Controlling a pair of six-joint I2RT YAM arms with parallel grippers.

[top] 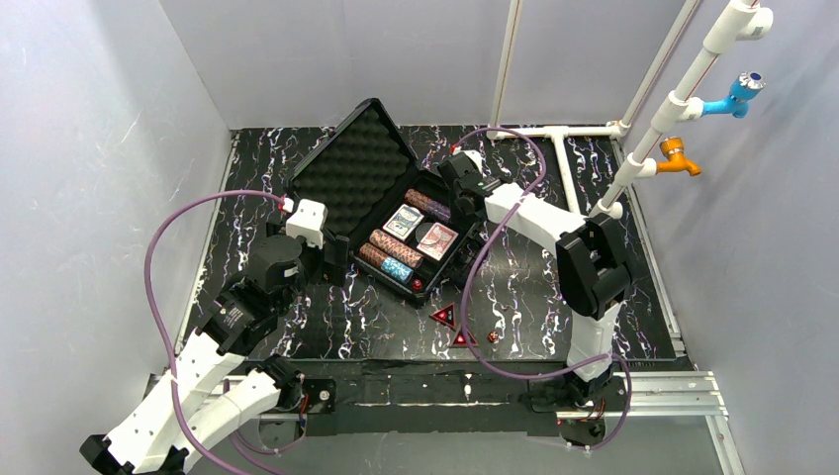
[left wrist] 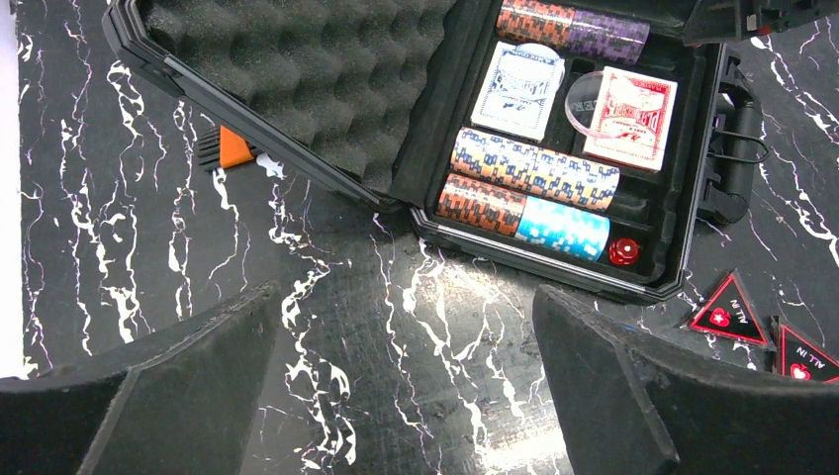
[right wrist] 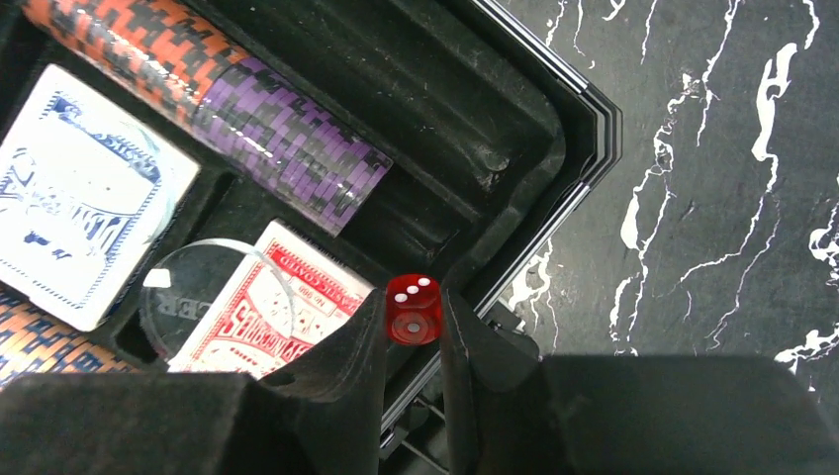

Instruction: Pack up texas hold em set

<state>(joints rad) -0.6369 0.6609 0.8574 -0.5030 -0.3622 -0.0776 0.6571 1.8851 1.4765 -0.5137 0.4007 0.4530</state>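
The black case [top: 348,168] of the texas hold em set lies open on the marbled table, its foam-lined lid [left wrist: 317,69] tilted back. Chip rolls [left wrist: 534,168], a blue card deck [left wrist: 516,89], a red card deck [left wrist: 630,117] and one red die [left wrist: 623,251] lie inside. My right gripper [right wrist: 413,312] is shut on another red die [right wrist: 414,309], held above the case's handle-side rim beside the red deck [right wrist: 262,312]. My left gripper [left wrist: 406,376] stands open over bare table in front of the case. Red triangular markers [top: 444,316] and a small red die [top: 492,336] lie on the table.
A clear round disc [right wrist: 203,297] rests partly on the red deck. A small orange and black tool [left wrist: 226,148] lies on the table beside the lid. White pipes with blue and orange taps [top: 693,109] rise at the back right. Purple cables [top: 188,213] loop from both arms.
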